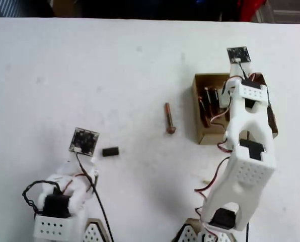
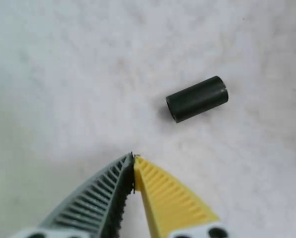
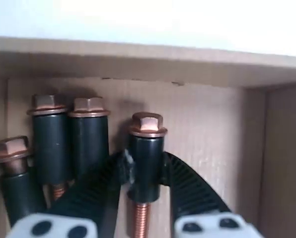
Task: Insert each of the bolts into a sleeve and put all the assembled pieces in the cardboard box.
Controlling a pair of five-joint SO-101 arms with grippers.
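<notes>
The right pincer is clamped on an assembled piece, held low inside the cardboard box at the bench's three o'clock beside three finished ones, apparently for release there. The left pincer, fingers together and empty, hovers near the loose sleeve at seven o'clock, likely its next pick. The last bolt lies near centre.

Lone bolt, sleeve well apart; cardboard box crowded: assembled pieces, right arm overhead.
</notes>
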